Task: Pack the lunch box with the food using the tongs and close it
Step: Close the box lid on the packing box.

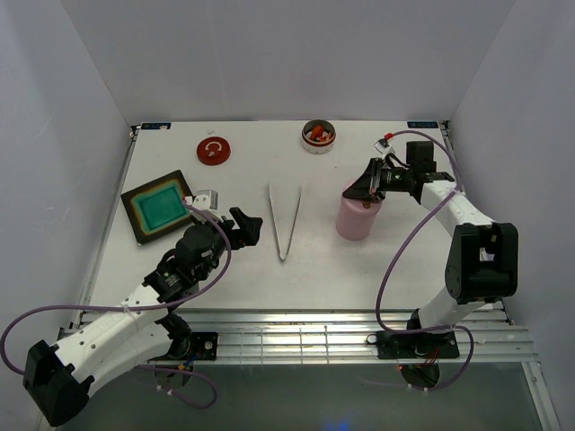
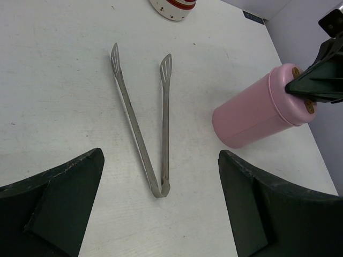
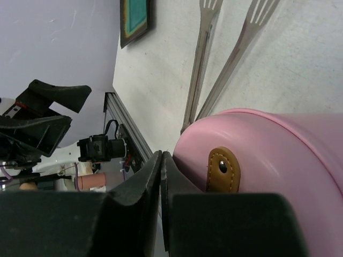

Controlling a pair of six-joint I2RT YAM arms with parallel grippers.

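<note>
The tongs (image 1: 285,220) lie flat mid-table as a slim silvery V, joint end toward the arms. My left gripper (image 1: 250,224) hovers just left of them, open. In the left wrist view the tongs (image 2: 140,123) have their joint between my spread fingers (image 2: 64,187), untouched. The lunch box (image 1: 354,218) is a pink cylinder to their right. My right gripper (image 1: 362,192) is at its top rim, shut. In the right wrist view the jaws (image 3: 162,155) press together beside the pink wall (image 3: 268,155) and its brown tab, nothing visible between them. The food (image 1: 318,135) sits in a small bowl at the back.
A red round lid (image 1: 213,150) lies at the back left. A black square tray with teal inside (image 1: 161,206) sits near the left edge, just behind my left arm. White walls enclose the table on three sides.
</note>
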